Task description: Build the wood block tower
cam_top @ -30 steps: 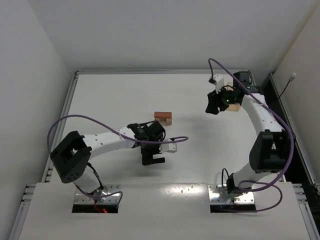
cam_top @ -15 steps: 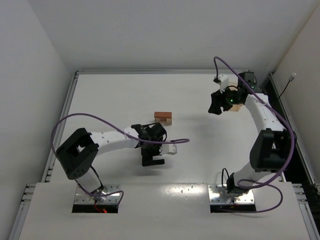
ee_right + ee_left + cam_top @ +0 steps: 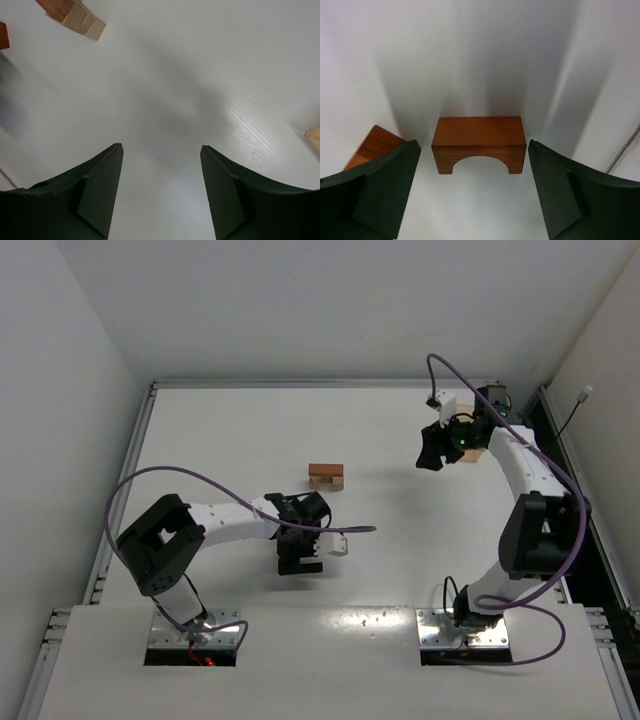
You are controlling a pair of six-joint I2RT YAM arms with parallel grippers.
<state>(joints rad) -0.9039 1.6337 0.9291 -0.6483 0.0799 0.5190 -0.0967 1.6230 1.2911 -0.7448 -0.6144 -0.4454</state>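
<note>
Reddish-brown arch block (image 3: 479, 142) stands on the table (image 3: 485, 60) between the left gripper's (image 3: 475, 195) spread jaws, untouched. Likely pick-up step: advance, close squarely, carry to the far stack (image 3: 327, 476). Right gripper (image 3: 160, 190) spread, empty.

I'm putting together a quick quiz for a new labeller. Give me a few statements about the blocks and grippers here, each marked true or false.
1. The left gripper is open, with a reddish-brown arch block ahead between its jaws. True.
2. The arch block lies with its opening upward. False: it stands on the table with its opening downward.
3. The right gripper holds a tan block. False: its jaws are open over bare table, with nothing between them.
4. In the left wrist view, a second reddish-brown block lies left of the arch. True.
</note>
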